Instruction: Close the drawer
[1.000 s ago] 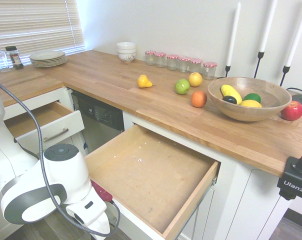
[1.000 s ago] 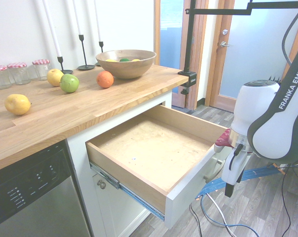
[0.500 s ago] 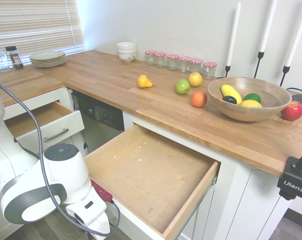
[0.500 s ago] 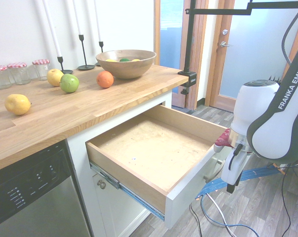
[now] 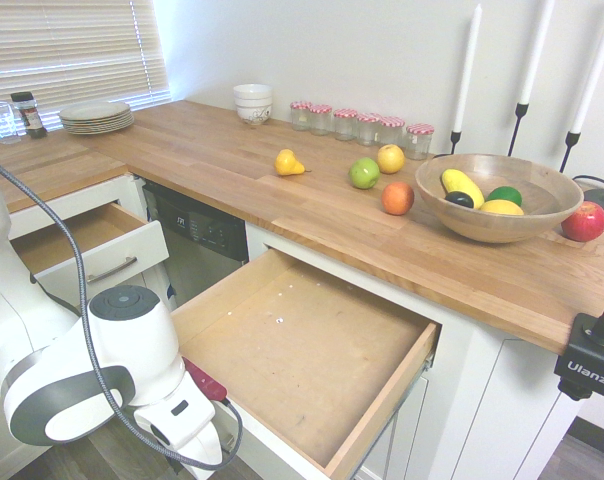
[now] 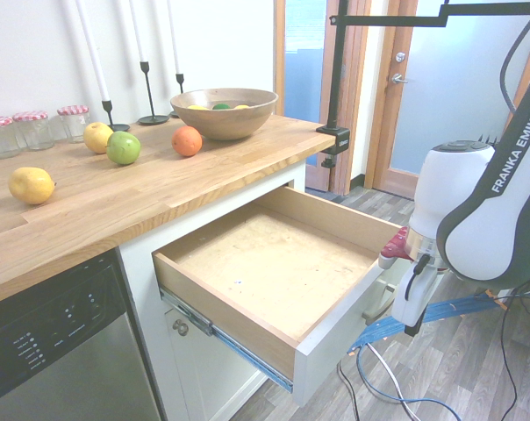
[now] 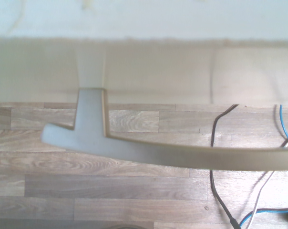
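The drawer (image 5: 302, 350) stands pulled far out from under the wooden countertop, its bare plywood bottom (image 6: 274, 272) empty. Its white front panel (image 6: 335, 344) faces the floor side. My gripper (image 6: 411, 323) hangs just outside that front panel near its right end, pointing down, and it is shut. The wrist view shows the slim silver bar handle (image 7: 149, 153) very close, with one post joining it to the white front (image 7: 153, 76). I cannot see whether the fingers touch the handle. In the first exterior view the arm's white body (image 5: 92, 370) hides the drawer's near corner.
A smaller drawer (image 5: 92, 240) is open at the left, beside the dishwasher (image 5: 197, 240). On the countertop (image 5: 282, 210) stand a fruit bowl (image 5: 497, 195), loose fruit, jars, candlesticks, plates and bowls. Cables (image 6: 379, 377) lie on the wood floor under the gripper.
The gripper's fingers have closed. The hand has stayed in place. The drawer has not moved.
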`<state>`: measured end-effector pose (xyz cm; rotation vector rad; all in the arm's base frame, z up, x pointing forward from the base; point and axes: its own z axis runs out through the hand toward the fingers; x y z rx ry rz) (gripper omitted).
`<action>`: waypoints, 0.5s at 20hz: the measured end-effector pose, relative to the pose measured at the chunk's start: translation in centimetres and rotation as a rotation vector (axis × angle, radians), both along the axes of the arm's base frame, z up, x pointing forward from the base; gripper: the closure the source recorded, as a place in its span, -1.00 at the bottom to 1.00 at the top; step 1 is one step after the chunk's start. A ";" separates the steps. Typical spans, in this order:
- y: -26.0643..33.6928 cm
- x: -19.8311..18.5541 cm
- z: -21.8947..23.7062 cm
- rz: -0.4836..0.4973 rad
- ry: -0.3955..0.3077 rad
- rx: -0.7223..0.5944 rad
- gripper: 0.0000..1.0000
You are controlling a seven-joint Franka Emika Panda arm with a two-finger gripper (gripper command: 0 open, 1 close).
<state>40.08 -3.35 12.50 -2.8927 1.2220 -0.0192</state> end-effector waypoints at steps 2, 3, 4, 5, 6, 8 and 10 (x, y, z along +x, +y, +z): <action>0.0 0.0 0.0 -0.001 0.000 0.000 1.00; 0.0 0.0 0.0 -0.001 0.000 0.000 1.00; 0.0 0.0 0.0 -0.002 -0.001 0.000 1.00; 0.0 0.1 0.0 -0.002 -0.002 0.000 1.00; 0.0 0.2 0.1 -0.002 -0.004 0.000 1.00; 0.0 0.5 0.2 -0.003 -0.009 0.001 1.00; 0.0 1.1 0.5 -0.002 -0.013 0.002 1.00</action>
